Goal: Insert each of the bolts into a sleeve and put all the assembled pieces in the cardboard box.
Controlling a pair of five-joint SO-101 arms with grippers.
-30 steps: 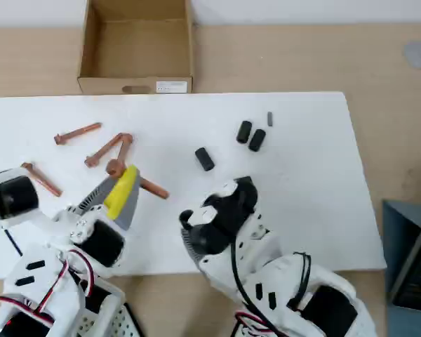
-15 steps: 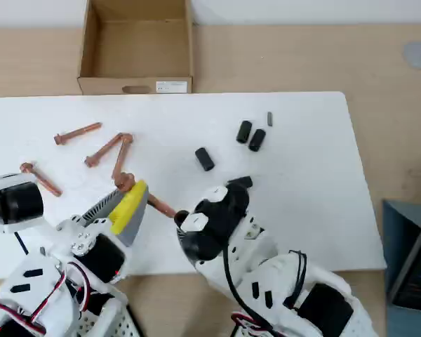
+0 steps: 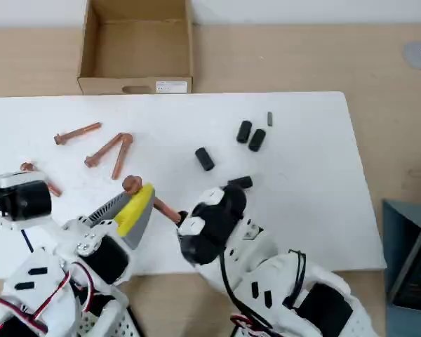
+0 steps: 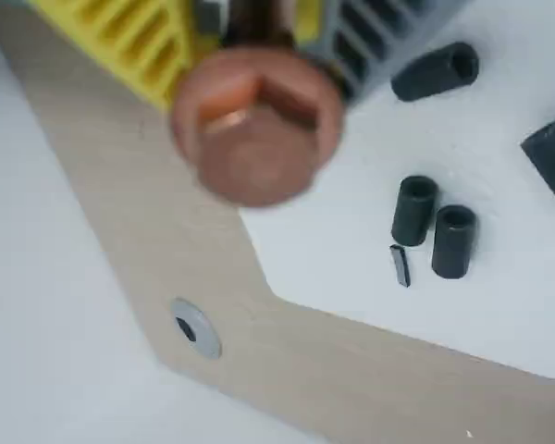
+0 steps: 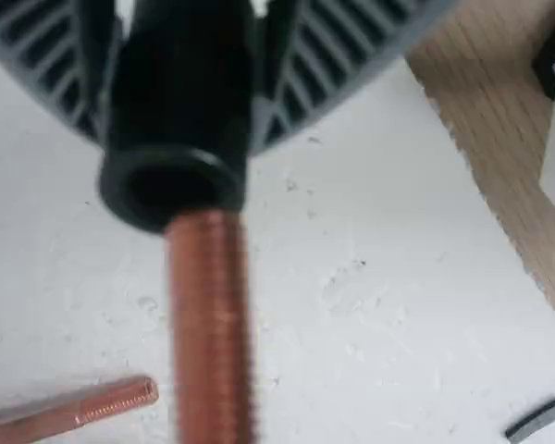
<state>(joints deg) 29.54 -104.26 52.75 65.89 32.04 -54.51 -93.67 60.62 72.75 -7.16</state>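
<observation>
Left claw (image 3: 137, 197), gripping bolt (image 5: 208, 314); right claw (image 5: 180, 55), gripping sleeve (image 5: 171, 139). Axes to be aligned; bolt to be pushed straight, gently.

The bolt (image 4: 257, 125) in the left gripper (image 3: 135, 191) is gleaming copper-brown between a yellow finger (image 3: 136, 209) and a grey ribbed finger (image 3: 107, 208). The sleeve (image 5: 176, 176) in the right gripper (image 5: 180, 83) is showing matte black, with the fingers (image 5: 37, 46) beside it ribbed dark grey. Loose bolts (image 3: 77, 133) are showing the same copper and loose sleeves (image 3: 205, 159) black, against a white sheet (image 3: 316, 182) on a tan wood-grain table (image 3: 302, 63). The cardboard box (image 3: 137, 86) is showing plain brown.
</observation>
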